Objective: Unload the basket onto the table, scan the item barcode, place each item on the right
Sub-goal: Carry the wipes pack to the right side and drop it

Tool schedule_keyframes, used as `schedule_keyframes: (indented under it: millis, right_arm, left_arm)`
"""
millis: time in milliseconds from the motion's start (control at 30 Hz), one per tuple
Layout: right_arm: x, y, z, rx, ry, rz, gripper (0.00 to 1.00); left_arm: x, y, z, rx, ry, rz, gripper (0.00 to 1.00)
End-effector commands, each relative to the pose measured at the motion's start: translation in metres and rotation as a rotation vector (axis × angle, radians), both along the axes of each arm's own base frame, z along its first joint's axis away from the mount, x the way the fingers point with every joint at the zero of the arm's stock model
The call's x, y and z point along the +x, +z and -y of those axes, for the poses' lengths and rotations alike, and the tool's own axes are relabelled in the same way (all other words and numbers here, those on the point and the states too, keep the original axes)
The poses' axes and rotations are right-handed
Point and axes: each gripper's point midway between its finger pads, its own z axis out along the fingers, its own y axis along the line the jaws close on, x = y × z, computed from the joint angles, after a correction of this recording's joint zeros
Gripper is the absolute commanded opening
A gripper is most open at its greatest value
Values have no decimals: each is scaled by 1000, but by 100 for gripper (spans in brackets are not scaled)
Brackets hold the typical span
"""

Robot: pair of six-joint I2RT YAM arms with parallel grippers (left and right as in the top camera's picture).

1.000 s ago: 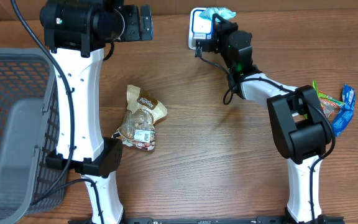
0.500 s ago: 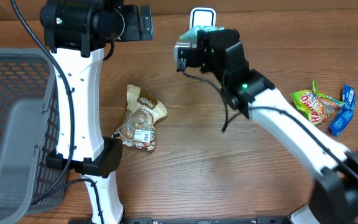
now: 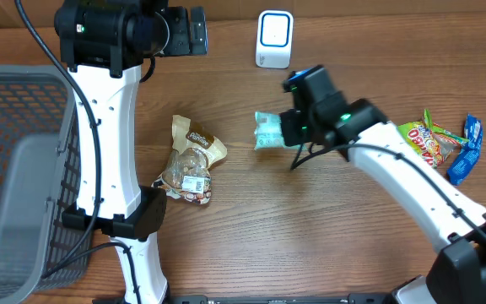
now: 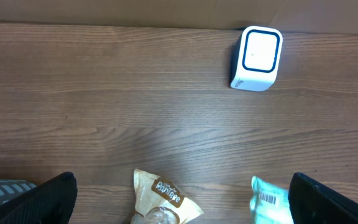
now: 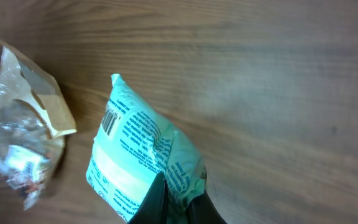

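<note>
We list: right gripper (image 3: 288, 128) pinching mint packet (image 3: 267, 132), centre frame; left gripper (image 3: 194, 30) wide, upper left; scanner (image 3: 274, 38) top.

The table (image 3: 260, 228) is matt wood with visible grain. The green packet (image 5: 135, 155) is crinkled, glossy film. The scanner (image 4: 257, 58) is smooth white plastic.

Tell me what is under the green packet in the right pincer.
Bare wooden table and a bag with a brown label show around the green packet held by the right pincer. The patch directly beneath is covered by the packet itself.
</note>
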Motion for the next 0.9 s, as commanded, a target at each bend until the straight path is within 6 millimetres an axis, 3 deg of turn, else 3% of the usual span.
schedule_keyframes:
  millis: [0, 67, 100, 167, 200, 333, 400, 700, 767, 833, 867]
  right_arm:
    - [0, 58, 43, 310, -121, -55, 4]
    - [2, 68, 74, 349, -190, -58, 4]
    - [3, 72, 111, 348, -291, -58, 4]
    - [-1, 71, 151, 338, -407, -75, 4]
    - [-8, 64, 191, 316, -530, -106, 4]
    - [-25, 45, 263, 242, -759, -160, 4]
    - [-32, 34, 285, 219, -830, -179, 4]
    - [-42, -5, 308, 153, -919, -216, 8]
    - [-43, -7, 310, 139, -928, -217, 25]
    - [-43, -7, 310, 140, -928, -216, 52]
    - [-43, -7, 310, 142, -926, -217, 58]
  left_arm:
    - [1, 0, -3, 19, -5, 5, 100]
    - [1, 0, -3, 19, -5, 5, 100]
    - [1, 0, -3, 19, -5, 5, 100]
    - [1, 0, -3, 19, -5, 5, 100]
    - [1, 0, -3, 19, -5, 5, 100]
    - [1, 0, -3, 19, -5, 5, 100]
    - [1, 0, -3, 19, -5, 5, 99]
    - [1, 0, -3, 19, -5, 5, 100]
    - [1, 0, -3, 19, -5, 5, 100]
    - [1, 0, -3, 19, -5, 5, 100]
    - [1, 0, -3, 19, -5, 5, 100]
